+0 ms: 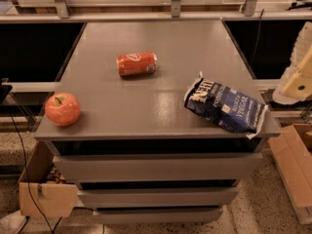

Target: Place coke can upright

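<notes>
Toward 11 o'clock on the table, the coke can is seen lying sideways, ungripped; the hand, at 3 o'clock, cannot be judged wide or narrow.

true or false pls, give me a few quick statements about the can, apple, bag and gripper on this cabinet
1. The can lies on its side. True.
2. The apple touches the can. False: the apple sits apart from it, at the front left corner of the cabinet top.
3. The chip bag lies near the front right corner. True.
4. The gripper is holding the can. False: the gripper is at the right edge of the view, beyond the cabinet and well clear of the can.
</notes>
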You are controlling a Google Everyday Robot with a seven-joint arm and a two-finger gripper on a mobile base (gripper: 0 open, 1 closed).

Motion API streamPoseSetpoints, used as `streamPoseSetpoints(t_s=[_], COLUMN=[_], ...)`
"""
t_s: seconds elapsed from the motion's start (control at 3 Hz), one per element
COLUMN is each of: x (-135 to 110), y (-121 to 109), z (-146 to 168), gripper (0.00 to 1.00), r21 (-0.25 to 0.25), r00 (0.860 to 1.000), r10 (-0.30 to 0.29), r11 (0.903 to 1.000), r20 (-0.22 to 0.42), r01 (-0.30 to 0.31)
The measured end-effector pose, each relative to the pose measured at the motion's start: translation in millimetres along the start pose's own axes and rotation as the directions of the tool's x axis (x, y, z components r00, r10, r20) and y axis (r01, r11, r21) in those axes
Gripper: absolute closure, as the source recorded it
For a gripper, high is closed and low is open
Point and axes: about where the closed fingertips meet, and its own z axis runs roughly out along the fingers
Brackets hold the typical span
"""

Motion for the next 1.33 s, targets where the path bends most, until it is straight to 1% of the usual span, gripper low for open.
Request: streamPoseSetpoints(t_s=[0.33,0.67,1.0,1.33], x=[-0.1,-4.6,-26.7,-53.1], y=[0.0,0.0,-16.1,-37.8], z=[-0.1,-6.6,4.5,36.8], gripper=[0.00,0.00,0.00,0.00], r21=[0.000,0.016,0.039,0.032], r00=[1.000,1.000,0.999,0.994], r10=[0.000,0.001,-0.025,-0.077], r11=[1.0000,0.9999,0.9990,0.9967], r20=[0.000,0.001,0.034,0.083], r01=[0.000,-0.001,0.024,0.074])
